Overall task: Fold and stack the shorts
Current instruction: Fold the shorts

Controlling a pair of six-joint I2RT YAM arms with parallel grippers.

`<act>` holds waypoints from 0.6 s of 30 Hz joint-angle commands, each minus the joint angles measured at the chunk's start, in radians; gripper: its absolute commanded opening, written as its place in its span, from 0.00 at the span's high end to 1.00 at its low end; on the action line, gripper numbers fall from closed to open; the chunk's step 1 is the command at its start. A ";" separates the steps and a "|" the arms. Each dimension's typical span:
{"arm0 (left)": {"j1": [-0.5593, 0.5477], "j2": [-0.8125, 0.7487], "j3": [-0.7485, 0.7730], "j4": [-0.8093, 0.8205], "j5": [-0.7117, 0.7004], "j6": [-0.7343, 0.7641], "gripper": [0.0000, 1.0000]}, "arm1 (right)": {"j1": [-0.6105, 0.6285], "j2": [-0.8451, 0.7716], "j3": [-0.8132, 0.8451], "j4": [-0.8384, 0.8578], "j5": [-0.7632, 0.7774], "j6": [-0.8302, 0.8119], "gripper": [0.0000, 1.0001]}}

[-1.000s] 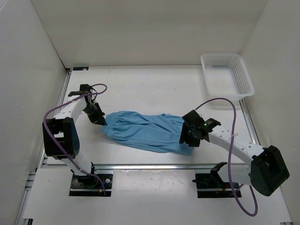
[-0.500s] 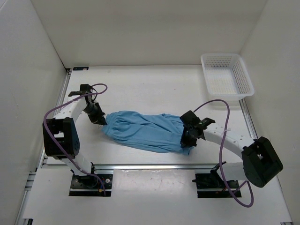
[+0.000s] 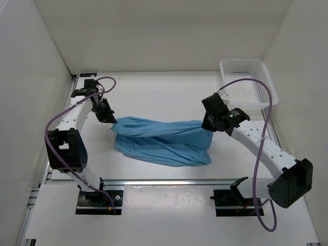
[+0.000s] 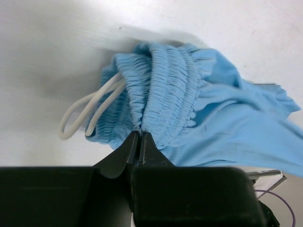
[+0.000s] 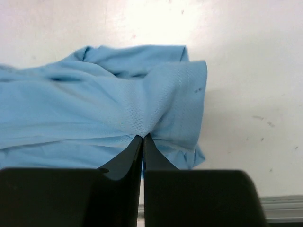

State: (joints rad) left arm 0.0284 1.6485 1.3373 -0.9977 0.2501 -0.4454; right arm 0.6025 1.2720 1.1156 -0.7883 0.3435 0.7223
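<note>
Shorts [image 3: 161, 143] sit mid-table, slightly toward the near edge, stretched lengthwise between both arms: the upper edge is pulled fairly straight from one gripper to the other, and the lower part sags and looks to rest on the table [image 3: 154, 92]. Waist end is on the left, leg end on the right. Fabric is thin, soft and light, so it will drape and bunch rather than keep a crease. The ruched waistband [image 4: 165, 94] is the thickest, grippiest part, and the leg hem is smooth and could slip from a shallow pinch. Best holds are the two ends, as now, or corners of the waistband and hem for a clean fold. The white drawstring [image 4: 85, 113] loops loose by the waist and may snag or trail. Left gripper [image 3: 109, 119] is clamped on the gathered waistband, jaws closed with cloth between the tips. Right gripper [image 3: 207, 124] is clamped on the leg end, jaws pressed together on a fold of fabric. The surface is matte white, flat, with a few small specks, and looks low-friction, so the cloth should slide easily. A white mesh basket [image 3: 247, 82] sits at the far right corner, well apart from the shorts. Plain white walls [image 3: 154, 36] enclose three sides, and a metal rail [image 3: 164, 182] runs along the near edge by the arm bases.
</note>
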 commanded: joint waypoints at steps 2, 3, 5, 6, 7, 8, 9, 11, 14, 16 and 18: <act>-0.001 -0.015 0.031 -0.022 -0.001 0.023 0.90 | -0.013 -0.023 0.032 -0.071 0.108 -0.075 1.00; -0.001 -0.015 0.016 -0.022 -0.002 0.024 0.90 | -0.013 -0.039 -0.023 -0.071 0.098 -0.063 1.00; -0.001 -0.024 -0.050 -0.022 -0.002 0.024 0.90 | 0.000 -0.095 -0.103 -0.060 0.074 -0.020 1.00; -0.001 -0.041 -0.078 -0.013 -0.002 0.024 0.90 | 0.009 -0.118 -0.190 -0.048 0.057 -0.003 1.00; -0.001 -0.055 -0.108 -0.001 -0.002 0.024 0.90 | 0.020 -0.140 -0.233 -0.048 0.004 0.034 1.00; 0.008 -0.090 -0.172 0.008 -0.002 0.024 0.90 | 0.046 -0.178 -0.273 -0.037 -0.026 0.052 1.00; 0.008 -0.105 -0.203 0.017 -0.011 0.024 0.77 | 0.062 -0.192 -0.310 -0.020 -0.055 0.071 0.78; 0.036 -0.116 -0.249 0.030 0.012 0.024 0.51 | 0.101 -0.203 -0.391 0.001 -0.112 0.110 0.43; 0.048 -0.116 -0.251 0.030 0.021 0.042 0.30 | 0.102 -0.194 -0.389 -0.017 -0.077 0.121 0.17; 0.061 -0.107 -0.218 0.030 0.011 0.042 0.28 | 0.102 -0.166 -0.318 -0.029 -0.016 0.092 0.15; 0.083 -0.098 -0.195 0.018 -0.014 0.031 0.18 | 0.092 -0.148 -0.265 -0.040 0.023 0.062 0.13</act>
State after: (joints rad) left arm 0.0902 1.6035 1.0901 -1.0004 0.2504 -0.4171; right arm 0.7002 1.1126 0.7517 -0.8356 0.2962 0.8024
